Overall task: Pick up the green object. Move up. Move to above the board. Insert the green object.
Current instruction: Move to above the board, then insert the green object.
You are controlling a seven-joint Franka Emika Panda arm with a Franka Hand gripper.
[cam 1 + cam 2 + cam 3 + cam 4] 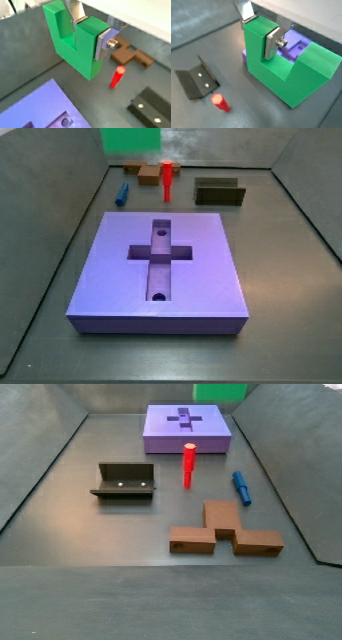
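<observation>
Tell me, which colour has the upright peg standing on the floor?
The upright peg is red, clearest in a side view; the gripper holds the green object above.

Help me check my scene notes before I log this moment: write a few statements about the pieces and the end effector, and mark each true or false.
1. The end effector is shut on the green object, held off the floor in both wrist views. True.
2. The red peg lies flat. False: it stands upright on the floor.
3. The board has nothing in its cross recess. True.
4. The blue peg sits in a board hole. False: it lies on the floor.
5. The fixture stands on the floor apart from the board. True.
</observation>
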